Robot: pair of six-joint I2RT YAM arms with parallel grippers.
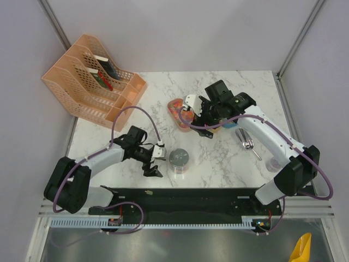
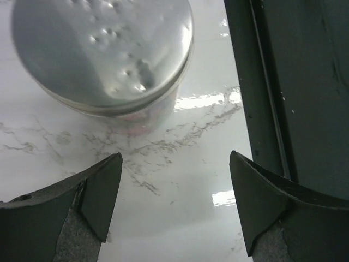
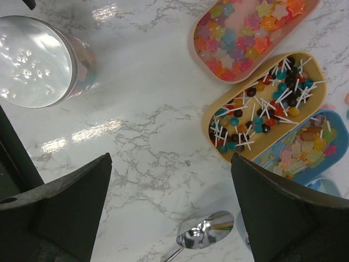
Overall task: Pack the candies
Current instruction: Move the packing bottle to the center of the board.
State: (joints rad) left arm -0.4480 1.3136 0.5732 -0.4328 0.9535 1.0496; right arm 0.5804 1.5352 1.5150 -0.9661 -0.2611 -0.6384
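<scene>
Top view: the left pincer (image 1: 154, 162) gaped just beside a lidded jar (image 1: 179, 160), and the right pincer (image 1: 195, 114) hung above the candies (image 1: 175, 108).

Left wrist: the jaws stood wide and empty, with the jar ahead on the marble tabletop (image 2: 180, 180).

Right wrist: the jaws stood wide and empty. The candies lay in four oval trays (image 3: 207, 121), near a spoon (image 3: 204, 232).

Bright overhead light, glare on marble table (image 2: 202, 101), soft-focus lid (image 2: 98, 49).

Right gripper (image 3: 171, 161): jaws wide apart, holding nothing, above the marble table (image 3: 147, 98).
Pink tray (image 3: 192, 46): leftmost, full of star candies (image 3: 245, 30).
Tan tray (image 3: 206, 123): middle, holds tiny lollipops (image 3: 262, 109).
Blue tray (image 3: 297, 177): rightmost, holds pastel candies (image 3: 305, 147).
Jar (image 3: 35, 60): grey lid on, on the near side of the trays.
Spoon (image 3: 204, 234): right of the trays.
</scene>
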